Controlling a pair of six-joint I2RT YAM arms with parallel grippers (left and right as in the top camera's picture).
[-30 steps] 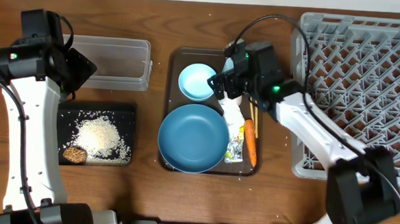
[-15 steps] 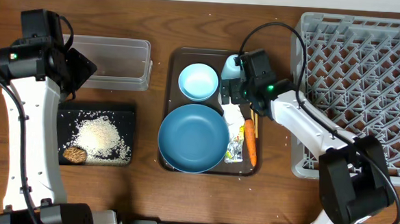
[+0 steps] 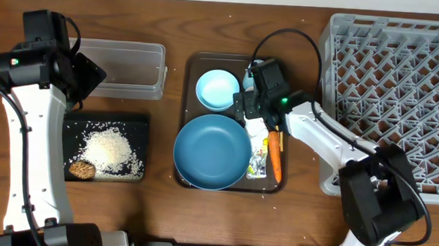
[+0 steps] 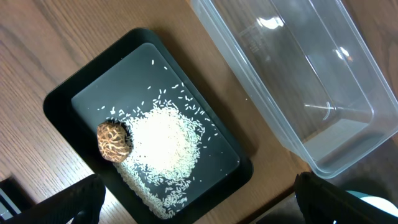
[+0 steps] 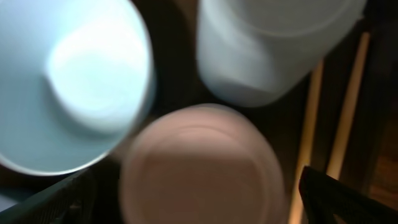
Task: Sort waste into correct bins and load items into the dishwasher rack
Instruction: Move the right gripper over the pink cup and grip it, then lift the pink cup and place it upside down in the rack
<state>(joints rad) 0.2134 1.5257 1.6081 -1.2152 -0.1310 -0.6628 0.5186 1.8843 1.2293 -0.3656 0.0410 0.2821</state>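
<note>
Over the brown serving tray [image 3: 193, 75], the right fingers [image 5: 354, 202] have slid nearer and now straddle the whitish-pink cup [image 5: 202, 168], wide open and empty: probably the next item for the grey lattice dishwasher rack [image 3: 402, 87]; the left fingers [image 4: 68, 199] hang wide open, empty, above the shallow black tray [image 4: 59, 102]

The right arm [image 3: 317, 132] has drawn in toward six o'clock. Its right fingers [image 3: 241, 103] now hang spread over the whitish-pink cup [image 5: 199, 168]. The light-blue cup [image 5: 273, 43] peeks out at eleven o'clock.
</note>
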